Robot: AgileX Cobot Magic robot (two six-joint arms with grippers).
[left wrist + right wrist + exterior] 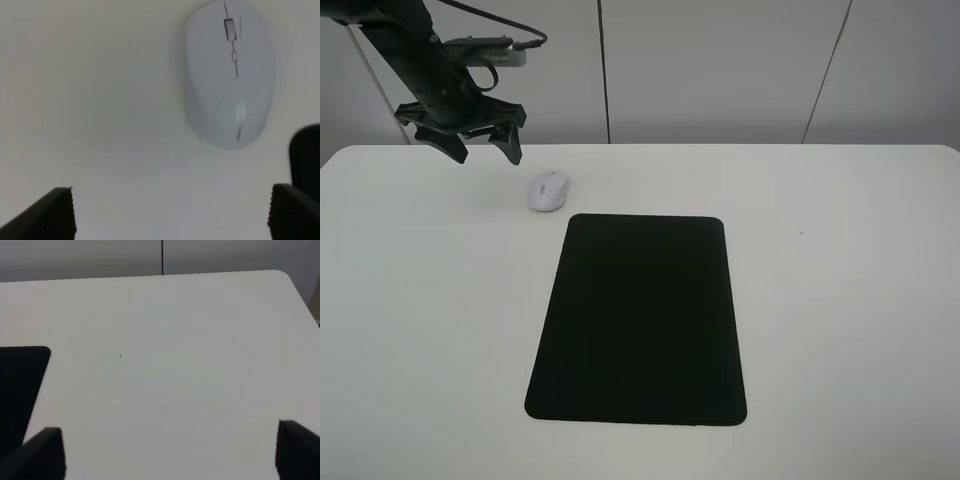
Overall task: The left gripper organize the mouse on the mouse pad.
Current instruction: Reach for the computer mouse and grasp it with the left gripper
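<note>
The white mouse (548,190) lies on the white table, just off the far left corner of the black mouse pad (640,320) and not on it. My left gripper (487,155) hangs open above the table, to the left of the mouse and a little behind it, holding nothing. In the left wrist view the mouse (230,75) fills the upper right, ahead of the spread left gripper (170,215), and a corner of the pad (305,155) shows at the edge. The right gripper (170,455) is open over bare table, with the pad's corner (20,390) beside it.
The white table (850,300) runs wide on both sides of the pad. Its far edge meets a pale wall with dark vertical seams (604,70). A tiny dark speck (801,234) marks the table right of the pad.
</note>
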